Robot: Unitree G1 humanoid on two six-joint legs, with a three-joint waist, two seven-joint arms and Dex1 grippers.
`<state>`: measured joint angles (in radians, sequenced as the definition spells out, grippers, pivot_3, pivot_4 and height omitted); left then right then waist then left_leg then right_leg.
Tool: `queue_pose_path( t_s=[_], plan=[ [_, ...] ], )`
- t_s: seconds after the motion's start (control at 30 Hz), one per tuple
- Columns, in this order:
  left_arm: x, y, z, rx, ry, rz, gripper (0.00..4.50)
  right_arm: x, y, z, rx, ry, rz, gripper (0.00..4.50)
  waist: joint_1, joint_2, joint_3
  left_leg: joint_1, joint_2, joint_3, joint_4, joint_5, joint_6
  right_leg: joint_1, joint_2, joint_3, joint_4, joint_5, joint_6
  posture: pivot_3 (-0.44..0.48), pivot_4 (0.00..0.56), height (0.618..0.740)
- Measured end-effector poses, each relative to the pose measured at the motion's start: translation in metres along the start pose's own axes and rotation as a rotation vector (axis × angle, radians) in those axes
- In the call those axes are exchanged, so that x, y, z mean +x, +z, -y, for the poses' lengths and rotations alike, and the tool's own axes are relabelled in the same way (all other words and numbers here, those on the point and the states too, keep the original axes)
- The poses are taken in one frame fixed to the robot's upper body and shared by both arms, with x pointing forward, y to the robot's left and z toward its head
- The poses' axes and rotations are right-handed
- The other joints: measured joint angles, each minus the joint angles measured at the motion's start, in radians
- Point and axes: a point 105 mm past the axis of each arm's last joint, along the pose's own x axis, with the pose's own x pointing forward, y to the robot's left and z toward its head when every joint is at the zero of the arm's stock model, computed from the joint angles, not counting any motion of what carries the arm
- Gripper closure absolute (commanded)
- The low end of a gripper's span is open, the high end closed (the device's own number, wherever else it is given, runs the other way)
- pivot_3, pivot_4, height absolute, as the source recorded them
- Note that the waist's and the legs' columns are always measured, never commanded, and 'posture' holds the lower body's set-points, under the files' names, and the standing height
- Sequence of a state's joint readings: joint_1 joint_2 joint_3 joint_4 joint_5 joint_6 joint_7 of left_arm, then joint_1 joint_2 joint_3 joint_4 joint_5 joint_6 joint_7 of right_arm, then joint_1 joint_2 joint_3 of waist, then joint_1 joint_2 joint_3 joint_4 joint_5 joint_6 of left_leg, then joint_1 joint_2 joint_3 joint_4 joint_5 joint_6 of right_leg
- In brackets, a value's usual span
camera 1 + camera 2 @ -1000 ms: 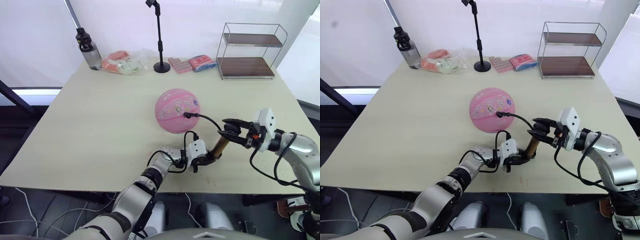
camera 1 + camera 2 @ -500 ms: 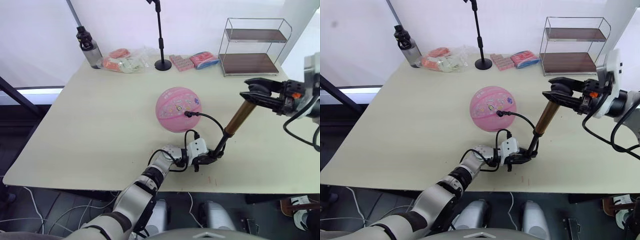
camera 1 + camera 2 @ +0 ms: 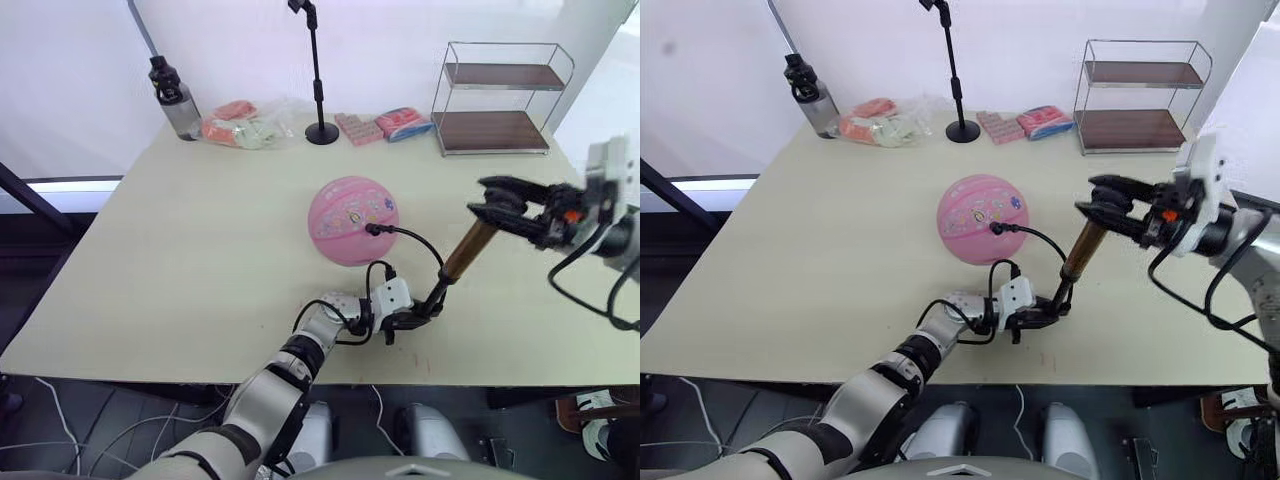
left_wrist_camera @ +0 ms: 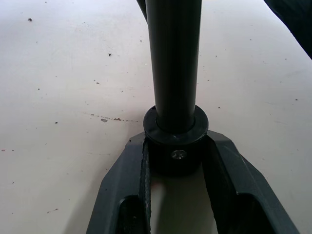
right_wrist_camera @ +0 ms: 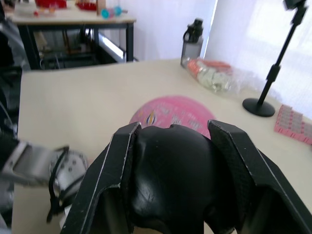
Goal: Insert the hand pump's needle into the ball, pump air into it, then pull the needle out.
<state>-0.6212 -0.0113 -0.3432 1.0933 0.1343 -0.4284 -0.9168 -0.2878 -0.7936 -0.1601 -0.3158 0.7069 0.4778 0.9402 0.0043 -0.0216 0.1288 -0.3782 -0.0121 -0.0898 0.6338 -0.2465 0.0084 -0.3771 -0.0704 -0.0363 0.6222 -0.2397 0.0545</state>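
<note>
Pump (image 3: 462,255) stands tilted beside the ball (image 3: 353,220): rigid, light, smooth metal. Left claw (image 3: 412,316) clamps its base; right claw (image 3: 500,205) clamps the handle (image 5: 170,178). Hold the ends only.

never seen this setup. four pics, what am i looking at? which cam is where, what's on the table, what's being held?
It is a humanoid robot with two arms, each ending in two black jaws. The two wide pictures come from a stereo camera on its head, looking down over a table. The two close-ups come from cameras on the wrists, looking along the jaws.

The left gripper clamps the base of a hand pump on the table. The right gripper grips the pump's black handle at the top. A thin hose runs from the pump to a pink ball.

At the far edge stand a bottle, snack packets, a black stand and a wire shelf.
</note>
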Motion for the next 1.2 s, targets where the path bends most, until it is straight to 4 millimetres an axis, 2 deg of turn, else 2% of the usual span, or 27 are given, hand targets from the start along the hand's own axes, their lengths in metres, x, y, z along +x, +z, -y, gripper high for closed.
queue_pose_path(
  t_s=[0.1, 0.4, 0.6, 0.9, 0.97, 1.03, 1.2],
  plan=[
    [0.000, -0.001, 0.001, 0.000, -0.001, -0.007, 3.48, 0.006, -0.022, -0.006, -0.001, 0.020, -0.024, 2.83, 0.000, -0.003, -0.006, 0.000, 0.000, 0.000, 0.000, 0.000, 0.000, 0.000, 0.000, 0.000, 0.000, 0.000, 0.000, 0.000, 0.150, 0.740],
    [0.000, -0.002, 0.001, 0.000, 0.000, -0.011, 3.48, 0.016, -0.073, -0.019, 0.012, 0.027, -0.083, 2.83, 0.000, -0.004, -0.009, 0.001, 0.000, -0.001, 0.000, 0.000, 0.000, 0.000, 0.000, 0.000, 0.000, 0.000, 0.000, 0.000, 0.150, 0.740],
    [0.000, -0.003, 0.001, -0.002, 0.002, -0.014, 3.48, 0.016, -0.076, -0.020, -0.014, 0.029, -0.077, 2.83, -0.001, -0.005, -0.011, 0.001, 0.000, 0.000, 0.000, 0.000, 0.000, 0.001, 0.000, 0.001, 0.000, 0.000, 0.000, 0.000, 0.150, 0.740],
    [0.005, 0.004, 0.002, -0.001, -0.007, 0.012, 3.48, 0.003, -0.057, -0.004, 0.044, 0.031, -0.123, 2.83, 0.011, 0.001, -0.001, -0.003, -0.002, -0.001, 0.000, 0.000, 0.000, -0.001, -0.001, 0.001, 0.000, 0.000, 0.000, 0.000, 0.150, 0.740],
    [0.006, 0.007, 0.002, 0.000, -0.006, 0.023, 3.48, -0.002, -0.039, 0.004, 0.057, 0.030, -0.110, 2.83, 0.011, 0.005, 0.005, -0.003, -0.003, 0.000, 0.000, 0.000, 0.000, -0.001, -0.002, 0.001, 0.000, 0.000, 0.000, 0.000, 0.150, 0.740],
    [0.006, 0.007, 0.001, 0.000, -0.006, 0.027, 3.48, -0.010, -0.008, 0.014, 0.032, 0.027, -0.076, 2.83, 0.011, 0.007, 0.009, -0.003, -0.004, 0.000, 0.000, 0.000, 0.000, -0.001, -0.002, 0.001, 0.000, 0.000, 0.000, 0.000, 0.150, 0.740],
    [0.004, 0.007, 0.000, 0.004, -0.003, 0.026, 3.48, -0.014, 0.023, 0.019, 0.018, 0.033, -0.034, 2.83, 0.010, 0.006, 0.012, -0.003, -0.003, 0.000, 0.000, 0.000, 0.000, -0.001, -0.002, 0.000, 0.000, 0.000, 0.000, 0.000, 0.150, 0.740]
  ],
)
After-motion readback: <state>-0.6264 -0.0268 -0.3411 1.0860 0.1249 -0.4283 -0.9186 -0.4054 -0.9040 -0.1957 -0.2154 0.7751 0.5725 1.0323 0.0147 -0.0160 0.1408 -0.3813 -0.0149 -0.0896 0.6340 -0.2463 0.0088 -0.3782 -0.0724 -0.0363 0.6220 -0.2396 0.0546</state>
